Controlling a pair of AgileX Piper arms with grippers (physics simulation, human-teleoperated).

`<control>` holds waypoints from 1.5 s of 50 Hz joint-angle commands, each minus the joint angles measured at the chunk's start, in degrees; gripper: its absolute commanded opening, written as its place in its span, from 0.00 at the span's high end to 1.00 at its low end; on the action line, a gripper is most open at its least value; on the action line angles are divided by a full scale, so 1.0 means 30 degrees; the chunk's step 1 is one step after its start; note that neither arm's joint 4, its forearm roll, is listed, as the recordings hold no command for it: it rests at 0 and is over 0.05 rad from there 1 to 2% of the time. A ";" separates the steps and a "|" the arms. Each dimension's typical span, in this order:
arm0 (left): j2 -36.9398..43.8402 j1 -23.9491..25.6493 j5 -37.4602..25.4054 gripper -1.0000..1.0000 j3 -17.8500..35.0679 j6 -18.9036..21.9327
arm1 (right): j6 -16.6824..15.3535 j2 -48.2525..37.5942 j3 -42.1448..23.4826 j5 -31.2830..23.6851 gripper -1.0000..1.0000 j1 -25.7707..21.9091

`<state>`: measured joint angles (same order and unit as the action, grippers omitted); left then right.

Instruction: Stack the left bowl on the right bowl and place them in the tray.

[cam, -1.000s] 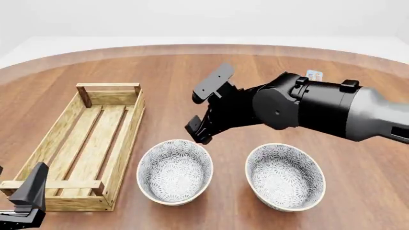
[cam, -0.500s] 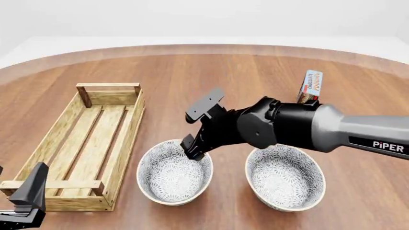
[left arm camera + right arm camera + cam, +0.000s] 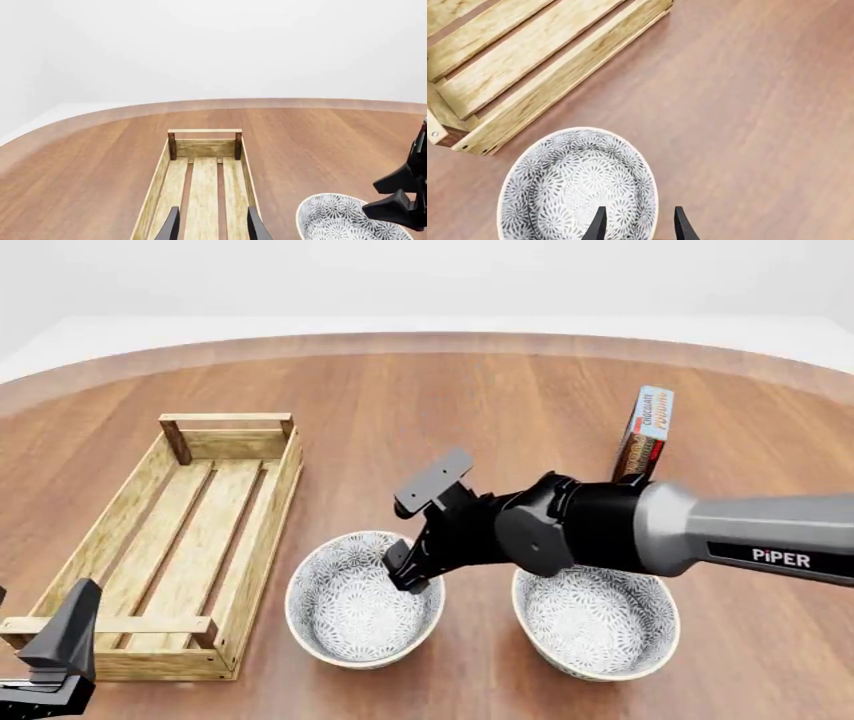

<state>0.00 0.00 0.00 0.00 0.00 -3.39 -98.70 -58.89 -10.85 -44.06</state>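
Reaching across from the right, the right gripper (image 3: 422, 530) is hanging with its jaws spread wide over the far right rim of the left bowl (image 3: 363, 602), one finger above the rim and one just inside; whether either touches the bowl is unclear. The right wrist view is showing both fingertips (image 3: 600, 226) straddling that rim. The right bowl (image 3: 595, 608) is sitting just beside the left one on the table (image 3: 400, 400), apart from it. The tray (image 3: 180, 540) is lying to the left, near the left bowl. The left gripper (image 3: 54, 665) is waiting open at the tray's near end. A chocolate box (image 3: 645, 433) is standing upright behind the right arm.
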 commanded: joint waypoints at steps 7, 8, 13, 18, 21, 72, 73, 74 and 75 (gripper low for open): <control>0.0000 0.0000 0.0000 0.00 0.0000 0.0000 | 0.0760 -0.0439 0.0844 0.1214 0.00 -0.0005; 0.0000 0.0000 0.0000 0.00 0.0000 0.0000 | 0.0768 -0.0496 0.0865 0.1281 0.00 -0.0006; 0.0000 0.0000 0.0000 0.00 0.0000 0.0000 | 0.1089 -0.0699 0.1135 0.1770 0.00 -0.0139; 0.0000 0.0000 0.0000 0.00 0.0000 0.0000 | 0.1337 -0.0916 0.1470 0.2260 0.00 -0.0203; 0.0000 0.0000 0.0000 0.00 0.0000 0.0000 | 0.1461 -0.0888 0.1625 0.2388 0.00 -0.0253; 0.0000 0.0000 0.0000 0.00 0.0000 0.0000 | 0.2469 -0.1451 0.3304 0.4612 1.00 0.0140; 0.0000 0.0000 0.0000 0.00 0.0000 0.0000 | 0.2471 -0.1471 0.3302 0.4627 1.00 0.0148; 0.0000 0.0000 0.0000 0.00 0.0000 0.0000 | 0.2471 -0.1471 0.3302 0.4627 1.00 0.0148; 0.0000 0.0000 0.0000 0.00 0.0000 0.0000 | 0.2451 -0.1467 0.3292 0.4613 1.00 0.0190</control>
<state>0.00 0.00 0.00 0.00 0.00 3.76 -102.34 -49.62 2.96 -43.57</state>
